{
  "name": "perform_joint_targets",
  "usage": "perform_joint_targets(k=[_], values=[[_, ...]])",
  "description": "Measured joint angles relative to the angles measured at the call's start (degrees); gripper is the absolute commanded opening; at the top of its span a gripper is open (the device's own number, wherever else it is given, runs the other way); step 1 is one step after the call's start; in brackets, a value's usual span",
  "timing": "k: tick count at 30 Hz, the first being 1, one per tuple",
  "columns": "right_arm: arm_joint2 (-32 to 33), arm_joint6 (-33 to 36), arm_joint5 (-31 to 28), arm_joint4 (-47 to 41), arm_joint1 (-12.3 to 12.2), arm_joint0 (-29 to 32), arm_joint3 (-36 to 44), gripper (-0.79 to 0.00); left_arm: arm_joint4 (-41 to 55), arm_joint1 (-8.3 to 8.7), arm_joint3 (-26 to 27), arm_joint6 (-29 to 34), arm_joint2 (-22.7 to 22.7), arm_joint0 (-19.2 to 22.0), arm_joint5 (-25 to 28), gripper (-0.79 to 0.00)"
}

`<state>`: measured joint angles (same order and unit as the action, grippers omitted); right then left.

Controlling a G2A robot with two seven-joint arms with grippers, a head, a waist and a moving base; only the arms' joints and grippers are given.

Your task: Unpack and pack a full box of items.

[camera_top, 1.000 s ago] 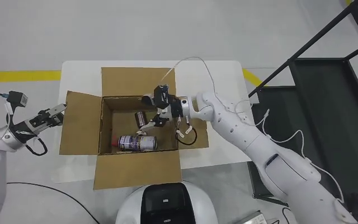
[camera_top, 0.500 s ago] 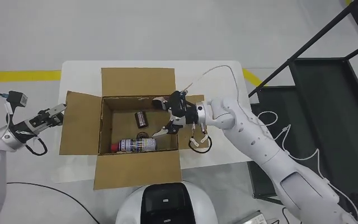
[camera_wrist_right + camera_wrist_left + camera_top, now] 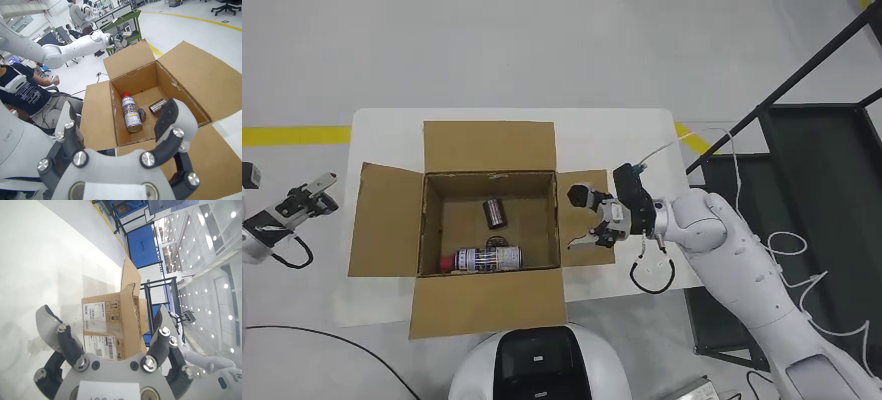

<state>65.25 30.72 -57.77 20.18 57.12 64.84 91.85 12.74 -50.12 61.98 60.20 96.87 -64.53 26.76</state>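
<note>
Nearer hand: right hand (image 3: 584,216), spread wide, empty, over the cardboard box's (image 3: 487,148) right flap.
Spray can (image 3: 482,257): lying in the box, base toward that hand.
Left hand (image 3: 327,190): wide, empty, well apart.

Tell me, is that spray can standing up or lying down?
Lying down: the spray can rests on its side on the floor of the open box.

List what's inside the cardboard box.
Inside the cardboard box lie a spray can on its side, a metal cylinder and a small metal part between them. The floor beneath each is covered.
</note>
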Motion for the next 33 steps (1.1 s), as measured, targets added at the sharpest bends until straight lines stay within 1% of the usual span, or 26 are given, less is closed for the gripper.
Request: perform_joint_targets(k=[6, 10, 15, 17, 21, 28, 33], values=[[0.0, 0.0, 0.0, 0.0, 0.0, 0.0, 0.0, 0.000, 0.0, -0.08, 0.3, -0.2, -0.4, -0.1, -0.1, 0.000], [0.0, -0.4, 0.4, 0.2, 0.0, 0.2, 0.4, 0.000, -0.9, -0.64, 5.8, -1.1, -3.9, -1.0, -1.2, 0.000], [1.5, -1.9, 0.9, 1.9, -0.3, 2.0, 2.0, 0.000, -2.0, -0.75, 8.4, 0.7, -6.4, -1.0, -1.6, 0.000], [2.8, -2.5, 0.6, 2.0, -0.6, 3.2, 2.1, 0.000, -2.9, -0.77, 9.1, 1.8, -7.5, -1.0, -1.7, 0.000], [7.1, -4.8, 0.7, 2.0, -1.4, 6.2, 2.5, 0.000, -3.6, -1.11, 9.7, 1.7, -10.2, -0.3, -3.0, 0.000], [16.7, -7.4, 0.6, 2.8, -3.0, 15.0, 5.7, 0.000, -5.6, -2.02, 11.5, 0.7, -16.0, 1.8, -4.1, 0.000], [20.7, -7.4, 1.3, 2.2, -3.7, 20.4, 7.6, 0.000, -5.9, -2.78, 12.4, 0.2, -19.9, 3.8, -4.5, 0.000]])
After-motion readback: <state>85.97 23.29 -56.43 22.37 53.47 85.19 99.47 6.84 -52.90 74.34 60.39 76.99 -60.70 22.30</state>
